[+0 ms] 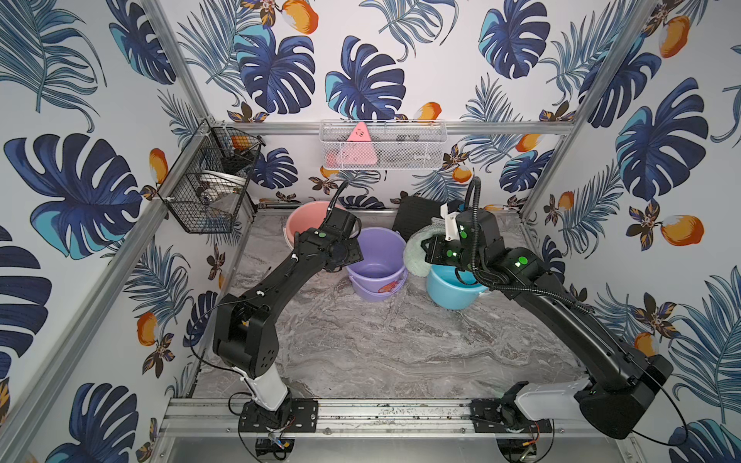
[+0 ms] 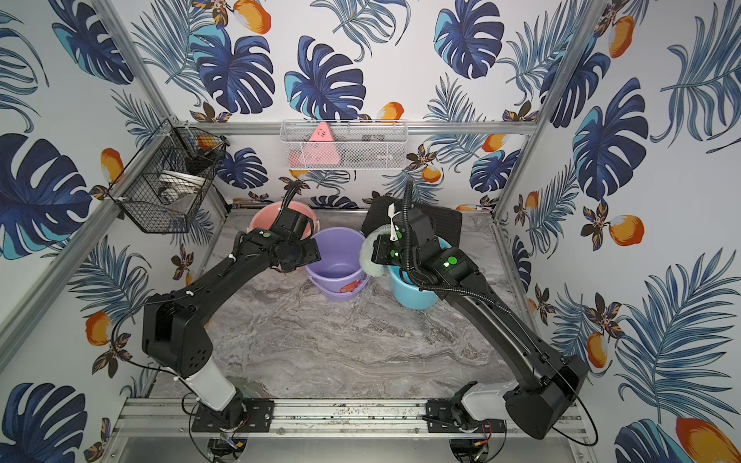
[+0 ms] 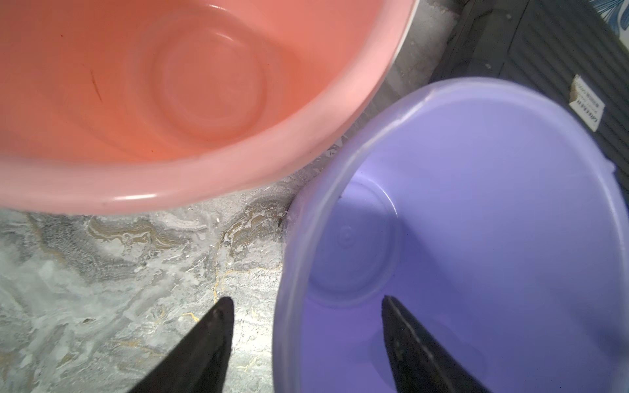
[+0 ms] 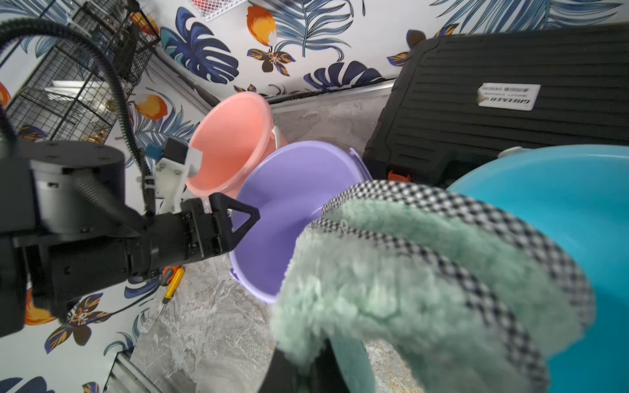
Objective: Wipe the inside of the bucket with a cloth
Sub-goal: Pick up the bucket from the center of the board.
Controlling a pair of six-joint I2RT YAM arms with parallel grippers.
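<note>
Pale green cloth point(image 1: 414, 256) held aloft over a marbled table point(image 1: 361, 340).
In both top views the right gripper point(image 1: 426, 251) pinches the cloth, which hangs between the purple bucket point(image 1: 379, 256) and the blue bucket point(image 1: 441, 292). Left wrist view: the left gripper point(image 3: 306, 299) stands fairly wide, its fingers astride the purple bucket's rim. Right wrist view: the fluffy, check-edged cloth hangs before the blue bucket.

A staged robot test booth rather than a real room: a bare aluminium frame point(image 1: 501, 127) carries walls of blue tropical-leaf wallpaper point(image 1: 276, 72). A left arm point(image 1: 272, 280) and a right arm point(image 1: 561, 312), both black, are bolted to a metal rail point(image 1: 381, 415) fronting a marble-patterned bench point(image 1: 361, 352). A black wire basket point(image 1: 204, 200) hangs from the frame.
</note>
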